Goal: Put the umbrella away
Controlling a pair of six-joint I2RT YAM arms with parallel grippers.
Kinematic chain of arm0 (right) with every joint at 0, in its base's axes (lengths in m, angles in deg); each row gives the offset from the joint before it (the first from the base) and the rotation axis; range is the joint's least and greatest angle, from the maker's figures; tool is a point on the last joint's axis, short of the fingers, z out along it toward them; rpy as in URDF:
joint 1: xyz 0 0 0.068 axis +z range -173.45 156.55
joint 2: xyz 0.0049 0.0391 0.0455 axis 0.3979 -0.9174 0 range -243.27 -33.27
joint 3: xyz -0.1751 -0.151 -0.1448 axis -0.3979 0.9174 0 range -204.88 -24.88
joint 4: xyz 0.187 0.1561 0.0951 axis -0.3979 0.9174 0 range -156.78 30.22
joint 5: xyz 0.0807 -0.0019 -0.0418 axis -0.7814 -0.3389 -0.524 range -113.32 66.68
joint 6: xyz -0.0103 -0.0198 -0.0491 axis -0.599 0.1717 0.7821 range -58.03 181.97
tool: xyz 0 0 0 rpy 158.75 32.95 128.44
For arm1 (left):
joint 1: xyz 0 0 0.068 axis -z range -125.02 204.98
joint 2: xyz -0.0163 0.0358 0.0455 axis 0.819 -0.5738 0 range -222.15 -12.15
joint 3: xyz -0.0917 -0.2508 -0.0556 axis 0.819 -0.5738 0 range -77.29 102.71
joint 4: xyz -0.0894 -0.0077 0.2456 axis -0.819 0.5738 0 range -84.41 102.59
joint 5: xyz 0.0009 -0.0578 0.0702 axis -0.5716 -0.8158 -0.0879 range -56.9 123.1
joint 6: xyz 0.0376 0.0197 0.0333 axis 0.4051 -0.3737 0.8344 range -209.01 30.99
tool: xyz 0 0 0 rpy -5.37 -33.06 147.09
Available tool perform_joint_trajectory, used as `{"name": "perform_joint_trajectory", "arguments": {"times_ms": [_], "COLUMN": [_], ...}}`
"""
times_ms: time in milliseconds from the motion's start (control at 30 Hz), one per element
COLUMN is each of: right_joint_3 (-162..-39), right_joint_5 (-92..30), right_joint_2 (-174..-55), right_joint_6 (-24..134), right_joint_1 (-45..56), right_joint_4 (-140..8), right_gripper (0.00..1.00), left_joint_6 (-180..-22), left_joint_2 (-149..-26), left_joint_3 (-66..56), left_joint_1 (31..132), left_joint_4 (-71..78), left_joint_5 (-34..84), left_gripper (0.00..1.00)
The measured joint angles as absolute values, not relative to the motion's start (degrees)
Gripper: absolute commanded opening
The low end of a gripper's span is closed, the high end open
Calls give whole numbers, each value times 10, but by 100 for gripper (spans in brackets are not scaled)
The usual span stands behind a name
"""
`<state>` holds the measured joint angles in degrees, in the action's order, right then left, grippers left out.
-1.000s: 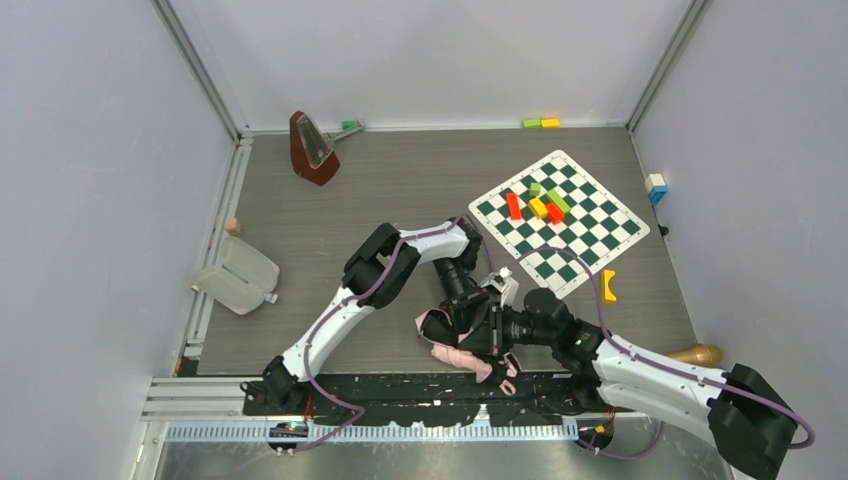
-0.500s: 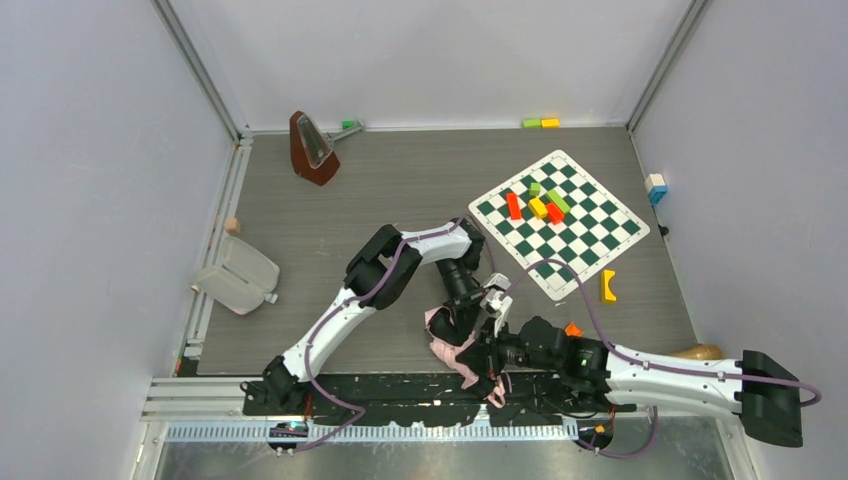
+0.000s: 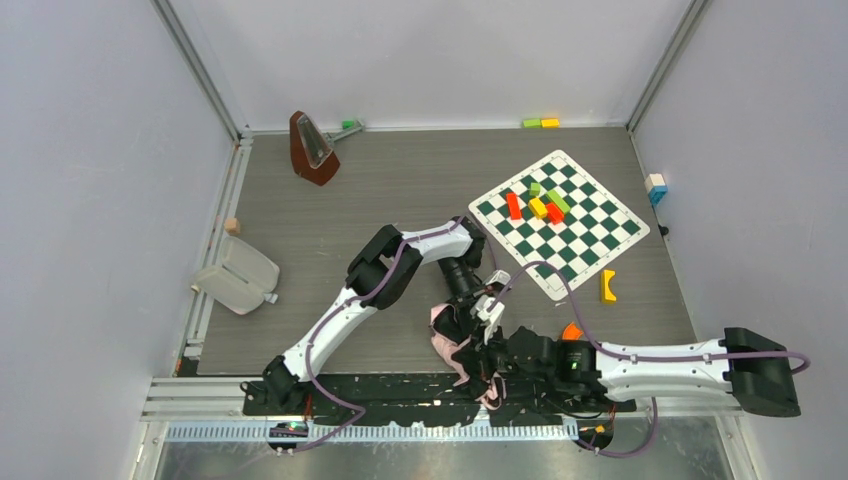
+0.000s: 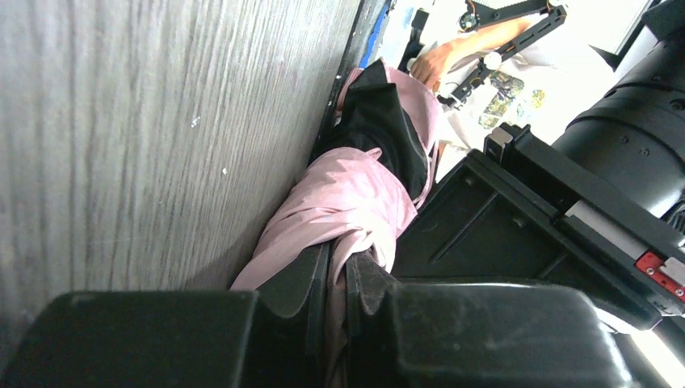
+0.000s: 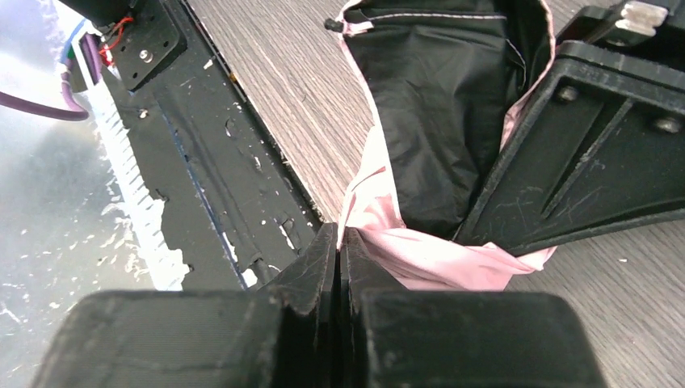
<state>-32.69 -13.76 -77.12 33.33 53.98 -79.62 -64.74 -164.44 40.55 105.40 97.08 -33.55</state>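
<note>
Both hands were on it! The crumpled folding umbrella (image 3: 446,350), fabric canopy black on one face and pale pink on the other, lay bunched at the near edge of the grey wood-grain counter (image 3: 400,190), about mid-width, against the black mounting strip (image 3: 400,385). The left hand (image 4: 331,271) was nearly closed, its fingers pinching a twist of pink fabric. The right hand (image 5: 339,242), reaching in from the right, was clamped tight on a pink fold at the near end, with black cloth spread just beyond it.
</note>
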Motion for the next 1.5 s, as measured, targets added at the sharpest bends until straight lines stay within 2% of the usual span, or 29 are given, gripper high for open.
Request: {"name": "perform_joint_trajectory", "arguments": {"times_ms": [367, 667, 933, 1233, 1433, 1500], "right_joint_3": [-367, -401, -382, -377, -386, -390], "right_joint_5": [-51, 8, 12, 18, 34, 35], "right_joint_2": [-828, -884, -855, -828, -857, -874], "right_joint_6": [346, 334, 282, 174, 137, 125], "right_joint_1": [593, 630, 635, 636, 640, 641], "right_joint_4": [-777, -762, -763, -709, -713, -722], "right_gripper": [6, 16, 15, 8, 18, 27], "left_joint_6": [-648, -650, -662, -674, -676, -676], "left_joint_2": [-1645, -1645, -1643, -1638, -1635, -1633], "left_joint_3": [407, 407, 407, 399, 392, 386], "left_joint_1": [1054, 1053, 1053, 1053, 1053, 1053], "left_joint_4": [971, 970, 969, 962, 954, 947], "left_joint_5": [-336, -337, -340, -352, -354, -357], "left_gripper": [0, 0, 0, 0, 0, 0]}}
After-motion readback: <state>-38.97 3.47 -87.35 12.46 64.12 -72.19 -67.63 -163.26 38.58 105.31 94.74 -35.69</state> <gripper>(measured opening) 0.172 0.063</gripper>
